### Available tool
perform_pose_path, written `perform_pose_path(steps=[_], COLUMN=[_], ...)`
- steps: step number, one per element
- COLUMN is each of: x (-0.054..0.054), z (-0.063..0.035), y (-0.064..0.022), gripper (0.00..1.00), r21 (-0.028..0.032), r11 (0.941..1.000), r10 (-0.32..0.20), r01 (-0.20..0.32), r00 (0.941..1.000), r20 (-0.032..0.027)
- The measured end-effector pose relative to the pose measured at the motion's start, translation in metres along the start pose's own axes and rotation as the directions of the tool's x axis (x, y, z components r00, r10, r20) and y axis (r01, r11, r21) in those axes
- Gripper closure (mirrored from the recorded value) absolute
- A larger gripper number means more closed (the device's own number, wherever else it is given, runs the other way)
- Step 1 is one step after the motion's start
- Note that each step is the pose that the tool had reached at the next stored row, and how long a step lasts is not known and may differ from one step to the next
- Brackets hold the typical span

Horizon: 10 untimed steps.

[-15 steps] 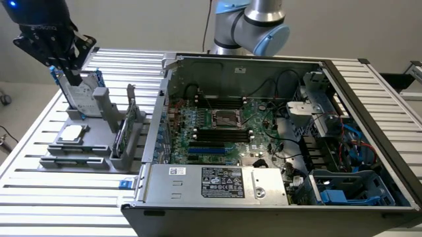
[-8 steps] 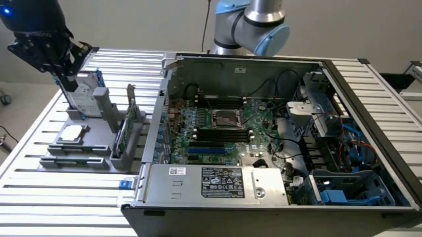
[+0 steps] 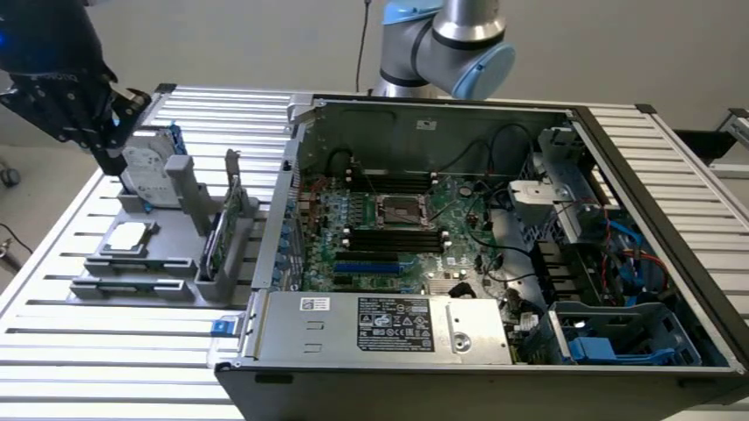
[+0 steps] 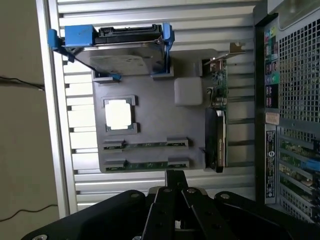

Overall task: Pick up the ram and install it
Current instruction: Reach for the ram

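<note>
Tool [image 3: 108, 145] looks together and holds nothing. It hangs over the ram end of the tray [image 3: 175, 289], well above the ram [image 4: 145, 163]. The ram lies in a tray slot with a second stick [image 4: 145, 144] just beside it, and the CPU [image 4: 119, 114] is near. The tray sits on the surface [image 3: 70, 351] beside the case [image 3: 655, 149].

Risks as I see them:
- A tool coming down while together would hit the ram's top edge instead of straddling it.
- The sticks are close, so one jaw could land on the neighbour or drag it out too.
- The card [image 4: 218, 95] stands taller at the slot ends, so a low sideways approach could clip it.
- The ram is thin, so an off-centre grip would let it tilt, and then it won't enter the board slots [image 3: 392, 239] square.
- Cables run close to those slots. I can't tell whether the latches are open.
</note>
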State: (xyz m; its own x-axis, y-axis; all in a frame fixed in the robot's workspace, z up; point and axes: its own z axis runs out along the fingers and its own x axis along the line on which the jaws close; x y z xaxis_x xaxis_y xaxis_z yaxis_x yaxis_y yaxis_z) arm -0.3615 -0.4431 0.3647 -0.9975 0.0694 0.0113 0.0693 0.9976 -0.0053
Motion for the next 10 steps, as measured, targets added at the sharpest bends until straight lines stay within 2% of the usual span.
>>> perform_pose_path(steps=[10], x=[0.018], z=[0.0136], y=[-0.0133], gripper=[0.89], r21=[0.0003], r11=[1.0], r10=[0.0], r01=[0.0], r00=[1.0], r20=[-0.0053])
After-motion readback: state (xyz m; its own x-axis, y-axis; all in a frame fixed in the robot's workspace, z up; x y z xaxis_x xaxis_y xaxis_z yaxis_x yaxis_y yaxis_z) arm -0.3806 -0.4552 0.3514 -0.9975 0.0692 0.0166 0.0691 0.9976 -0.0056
